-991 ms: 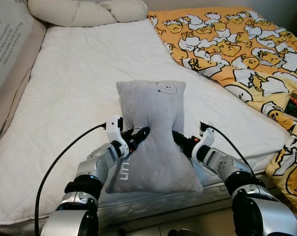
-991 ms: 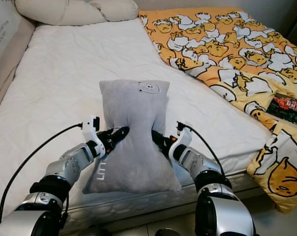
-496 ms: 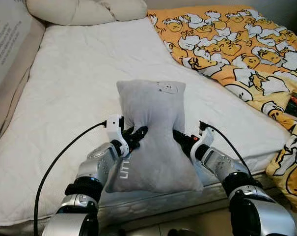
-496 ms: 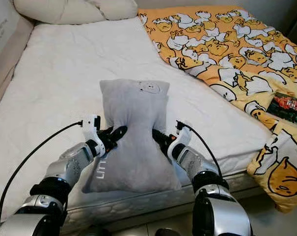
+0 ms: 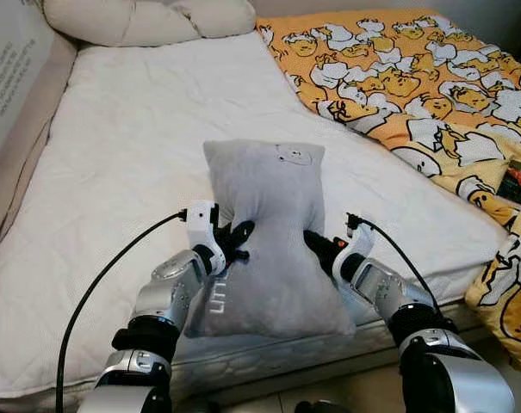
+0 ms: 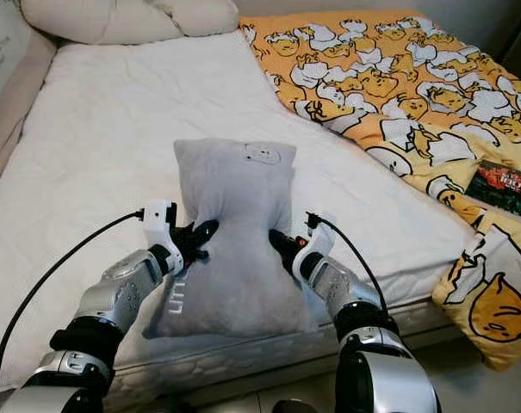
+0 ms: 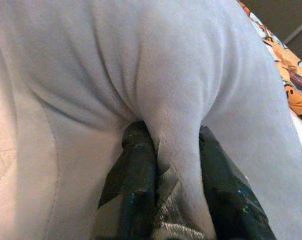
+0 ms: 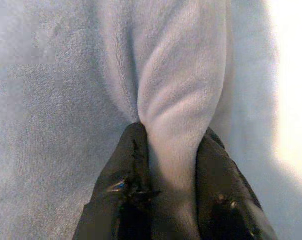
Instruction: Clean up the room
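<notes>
A grey plush pillow (image 5: pixel 269 232) with a small round face patch near its top lies on the white mattress (image 5: pixel 139 146) close to the bed's front edge. My left gripper (image 5: pixel 234 238) is shut on a fold of the pillow's left side, and my right gripper (image 5: pixel 318 246) is shut on a fold of its right side, so the pillow is pinched in at the waist. In the left wrist view the black fingers (image 7: pixel 136 170) squeeze a ridge of grey fabric (image 7: pixel 175 145). The right wrist view has the fingers (image 8: pixel 126 175) clamped on a similar ridge (image 8: pixel 175 130).
An orange duvet with a duck print (image 5: pixel 415 77) covers the bed's right side and hangs over the edge. Cream pillows (image 5: pixel 148 19) lie at the head. A padded headboard panel with print (image 5: pixel 10 77) runs along the left. A dark packet (image 5: pixel 520 181) rests on the duvet.
Both grippers have stayed at about the same places on the pillow's sides, still shut on it. The pillow has hardly shifted; the camera has moved a little.
</notes>
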You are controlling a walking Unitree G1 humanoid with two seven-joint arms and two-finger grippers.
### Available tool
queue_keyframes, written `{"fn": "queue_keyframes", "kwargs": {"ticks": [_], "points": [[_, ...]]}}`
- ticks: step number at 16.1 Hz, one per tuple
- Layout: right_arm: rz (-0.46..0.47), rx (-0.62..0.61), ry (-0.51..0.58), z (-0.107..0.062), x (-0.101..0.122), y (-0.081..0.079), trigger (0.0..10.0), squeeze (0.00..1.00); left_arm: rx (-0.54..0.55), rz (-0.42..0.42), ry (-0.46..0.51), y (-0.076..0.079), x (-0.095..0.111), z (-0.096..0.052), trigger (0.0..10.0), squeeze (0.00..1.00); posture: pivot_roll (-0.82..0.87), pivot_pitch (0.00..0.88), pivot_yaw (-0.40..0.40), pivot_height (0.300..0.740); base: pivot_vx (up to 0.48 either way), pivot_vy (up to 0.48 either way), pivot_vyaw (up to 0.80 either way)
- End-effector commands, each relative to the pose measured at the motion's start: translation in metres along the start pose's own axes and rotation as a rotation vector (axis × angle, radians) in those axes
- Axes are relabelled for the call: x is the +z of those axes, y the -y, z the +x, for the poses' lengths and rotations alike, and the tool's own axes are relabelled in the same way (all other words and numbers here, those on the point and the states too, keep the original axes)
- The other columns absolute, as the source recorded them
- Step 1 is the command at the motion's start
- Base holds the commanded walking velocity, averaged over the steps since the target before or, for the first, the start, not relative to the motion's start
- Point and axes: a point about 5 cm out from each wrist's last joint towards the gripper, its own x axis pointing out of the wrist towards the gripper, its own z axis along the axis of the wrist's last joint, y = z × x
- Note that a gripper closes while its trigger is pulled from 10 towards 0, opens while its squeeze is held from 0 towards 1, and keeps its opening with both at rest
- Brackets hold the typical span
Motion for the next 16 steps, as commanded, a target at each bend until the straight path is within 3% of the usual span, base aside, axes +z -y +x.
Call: {"fn": "queue_keyframes", "kwargs": {"ticks": [1, 3, 4, 6, 7, 9, 12, 13, 14, 16], "points": [[0.022, -0.007, -0.033, 0.001, -0.005, -0.002, 0.0, 0.00, 0.007, 0.000, -0.027, 0.003, -0.005, 0.000, 0.0, 0.00, -0.08, 0.025, 0.025, 0.740, 0.000, 0.000, 0.00], [-0.034, -0.002, 0.014, 0.000, 0.001, -0.004, 0.0, 0.00, 0.015, 0.011, -0.003, 0.004, 0.002, -0.001, 0.0, 0.00, -0.08, 0.024, 0.027, 0.740, 0.000, 0.000, 0.00], [-0.106, 0.086, 0.213, -0.004, 0.018, -0.014, 0.0, 0.00, 0.026, 0.006, 0.029, 0.008, 0.011, -0.003, 0.0, 0.00, -0.07, 0.021, 0.032, 0.740, 0.000, 0.000, 0.00], [-0.110, 0.102, 0.227, -0.010, 0.025, -0.020, 0.0, 0.00, 0.021, 0.044, 0.063, 0.014, 0.020, -0.007, 0.0, 0.00, -0.08, 0.022, 0.041, 0.740, 0.000, 0.000, 0.00], [-0.108, 0.128, 0.259, -0.015, 0.030, -0.026, 0.0, 0.00, 0.027, 0.074, 0.082, 0.018, 0.024, -0.011, 0.0, 0.00, -0.08, 0.023, 0.046, 0.740, 0.000, 0.000, 0.00], [-0.222, 0.164, 0.431, -0.031, 0.047, -0.047, 0.0, 0.00, 0.064, 0.217, 0.149, 0.032, 0.041, -0.023, 0.0, 0.00, -0.09, 0.027, 0.053, 0.740, 0.000, 0.000, 0.00], [-0.232, 0.198, 0.441, -0.041, 0.046, -0.063, 0.7, 0.00, 0.092, 0.307, 0.253, 0.044, 0.058, -0.035, 0.0, 0.00, -0.07, 0.017, 0.042, 0.740, 0.000, 0.000, 0.00], [-0.257, 0.193, 0.449, -0.045, 0.043, -0.066, 10.0, 0.00, 0.109, 0.342, 0.291, 0.048, 0.063, -0.041, 0.0, 0.00, -0.07, 0.010, 0.040, 0.740, 0.000, 0.000, 0.00], [-0.272, 0.196, 0.444, -0.048, 0.036, -0.070, 10.0, 0.00, 0.166, 0.381, 0.272, 0.048, 0.065, -0.046, 10.0, 0.00, -0.07, 0.000, 0.039, 0.740, 0.000, 0.000, 0.00], [-0.293, 0.160, 0.415, -0.049, 0.031, -0.070, 10.0, 0.00, 0.180, 0.393, 0.309, 0.049, 0.070, -0.051, 10.0, 0.00, -0.07, 0.000, 0.038, 0.740, 0.000, 0.000, 0.00]]}}
